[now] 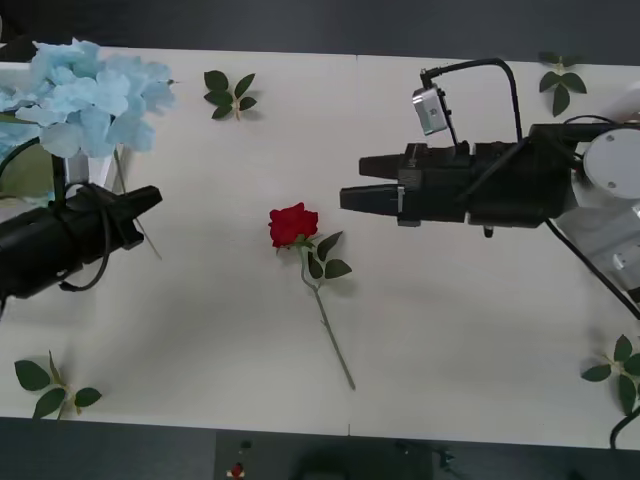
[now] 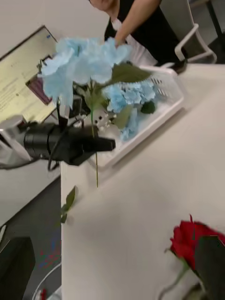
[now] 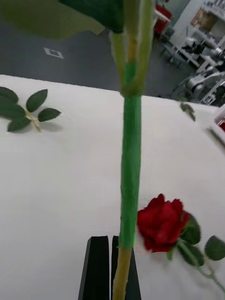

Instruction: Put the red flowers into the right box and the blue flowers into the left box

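Observation:
One red flower (image 1: 293,223) lies on the white table, its stem pointing toward the near edge; it also shows in the wrist views (image 2: 190,243) (image 3: 161,225). My right gripper (image 1: 352,181) hovers just right of the bloom, open, with one black finger (image 2: 210,262) close beside it. My left gripper (image 1: 152,198) (image 3: 111,246) is shut on the green stem (image 3: 130,187) of a blue flower (image 1: 90,95) (image 2: 79,63), held upright next to the left box (image 2: 166,96). More blue flowers (image 2: 131,98) lie in that slotted tray. The right box (image 1: 612,238) peeks out behind my right arm.
Flowerless leaf sprigs lie at the table's far side (image 1: 230,95) (image 1: 560,85), near-left corner (image 1: 55,390) and near-right edge (image 1: 620,372). The near table edge (image 1: 350,432) runs below the rose's stem. Open tabletop surrounds the rose.

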